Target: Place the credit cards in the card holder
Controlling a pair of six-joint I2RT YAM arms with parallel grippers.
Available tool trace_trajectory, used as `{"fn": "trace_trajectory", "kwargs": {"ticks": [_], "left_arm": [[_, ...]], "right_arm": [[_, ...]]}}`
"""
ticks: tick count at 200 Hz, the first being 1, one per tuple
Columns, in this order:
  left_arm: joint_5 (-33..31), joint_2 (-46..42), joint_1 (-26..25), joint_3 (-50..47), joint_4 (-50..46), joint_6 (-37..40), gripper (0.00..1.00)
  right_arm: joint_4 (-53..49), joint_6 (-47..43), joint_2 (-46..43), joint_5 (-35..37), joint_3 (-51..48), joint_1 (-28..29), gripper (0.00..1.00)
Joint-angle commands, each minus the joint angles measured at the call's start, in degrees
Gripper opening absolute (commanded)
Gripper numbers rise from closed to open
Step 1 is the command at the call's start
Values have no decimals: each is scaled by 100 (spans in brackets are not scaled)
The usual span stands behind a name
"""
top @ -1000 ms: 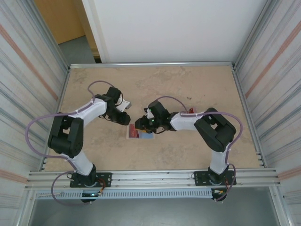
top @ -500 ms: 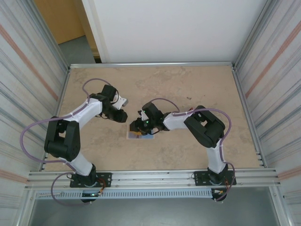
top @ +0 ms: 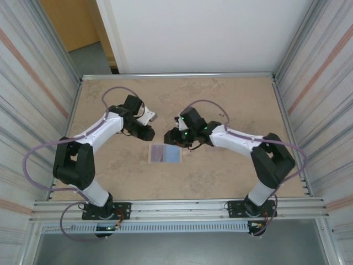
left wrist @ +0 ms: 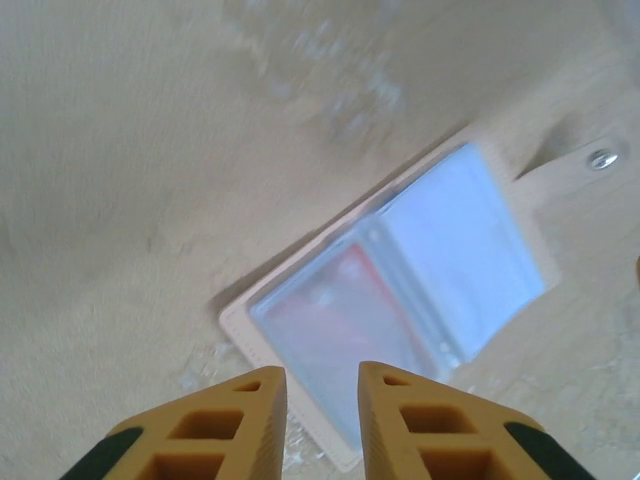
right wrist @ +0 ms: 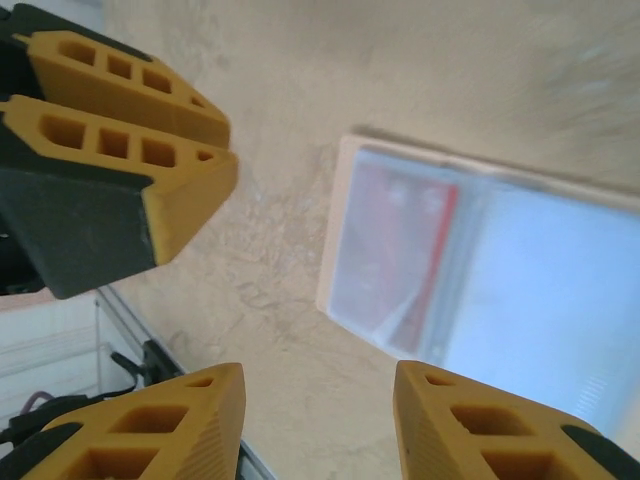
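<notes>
Status: insertion is judged done or nearly done.

Top view: card holder [top: 165,154] is seen lying open and flat on the table [top: 231,99]. A reddish tint is visible in the half nearer the left gripper [top: 150,134]. No loose card is spotted on the table, so nothing is judged left to load, at most seating and closing. The holder sits just below and between the left gripper and the right gripper [top: 171,139], and is touched by neither.

Left wrist view: left gripper [left wrist: 322,375] is nearly closed with a narrow gap, and nothing is gripped. The card holder [left wrist: 470,250] lies ahead of the tips, its near corner just off them. A credit card [left wrist: 345,310] is seen behind the translucent pocket, directly in line with the gap. The snap tab [left wrist: 602,158] is folded out at the far side.

Right wrist view: right gripper [right wrist: 320,375] is partly open and empty. The card holder [right wrist: 540,290] lies ahead and toward the right-hand finger. Red of the credit card [right wrist: 395,250] is seen in the pocket half straight ahead of the gap. A slanted red edge hints at a second card, but the count cannot be told. The left gripper [right wrist: 228,150] is seen off to the side, clear of the holder.
</notes>
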Motion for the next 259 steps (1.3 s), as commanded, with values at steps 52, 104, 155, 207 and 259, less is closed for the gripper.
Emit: {"fn": "trace_trajectory", "kwargs": {"ticks": [52, 104, 155, 207, 259], "left_arm": [[198, 1082, -1272, 2089, -399, 194, 20], [826, 2214, -1917, 3310, -107, -518, 0], [1222, 3350, -2337, 4531, -339, -831, 0], [1320, 4079, -2469, 5043, -418, -963, 0], [1162, 4363, -2648, 5157, -484, -796, 0]], "right_arm": [[-3388, -1843, -1688, 1964, 380, -1207, 60], [-3855, -2573, -2192, 2126, 224, -2336, 65], [-3727, -3235, -1932, 1963, 259, -3163, 66], [-3288, -3558, -1547, 1772, 61, -3504, 66], [-3145, -3705, -1101, 1671, -35, -3606, 65]]}}
